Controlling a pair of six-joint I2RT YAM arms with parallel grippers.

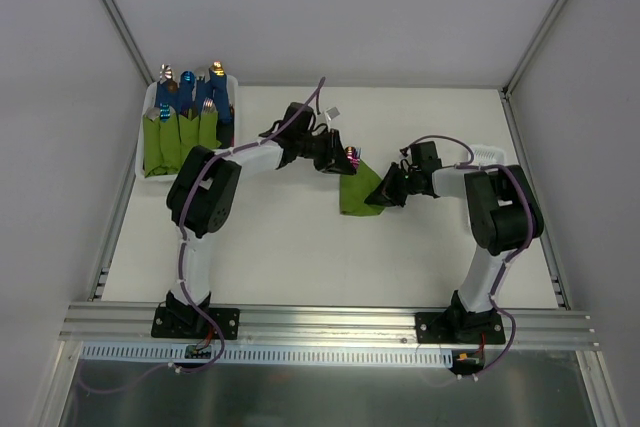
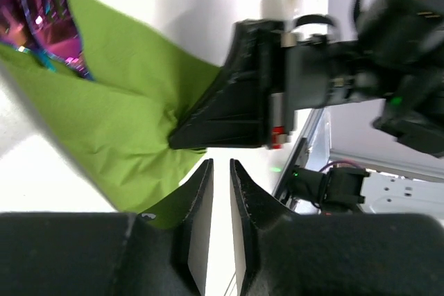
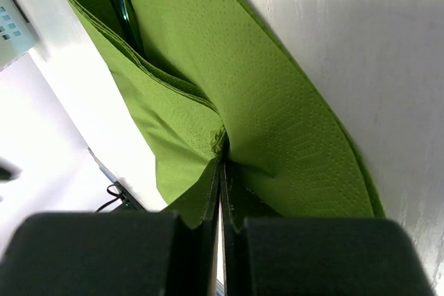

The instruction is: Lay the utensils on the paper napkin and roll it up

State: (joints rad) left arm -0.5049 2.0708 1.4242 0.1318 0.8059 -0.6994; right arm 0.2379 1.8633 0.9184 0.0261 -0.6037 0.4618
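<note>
At the far left of the white tabletop [image 1: 300, 257], a white plastic bin [image 1: 141, 152] holds several narrow green paper tubes [image 1: 180, 137] packed side by side. Blue napkin rolls lie in a row behind them (metallic tips show on some). A small grey block [image 1: 333, 113] is part of the left gripper. A white ribbed piece [image 1: 485, 152] sits far right, behind the right arm. An aluminium rail [image 1: 330, 319] runs along the near edge and carries both arm bases.

At centre, the olive-green paper napkin [image 1: 358, 195] lies folded over on itself between the two grippers. The slim utensils with iridescent reddish-purple ends [image 1: 352, 155] stick out past its far edge, and the right wrist view shows one dark stem tucked inside the fold.

The right gripper [image 1: 382, 195] has its jaws pressed together on a gathered pleat at the napkin's right side. The left gripper [image 1: 338, 162] is just left of the utensils and partly hides them from above. Its jaws are narrowly parted with only bare table in the gap (a napkin corner lies beside one finger [image 2: 198, 199]). The right gripper's black fingers face it directly across the sheet.
</note>
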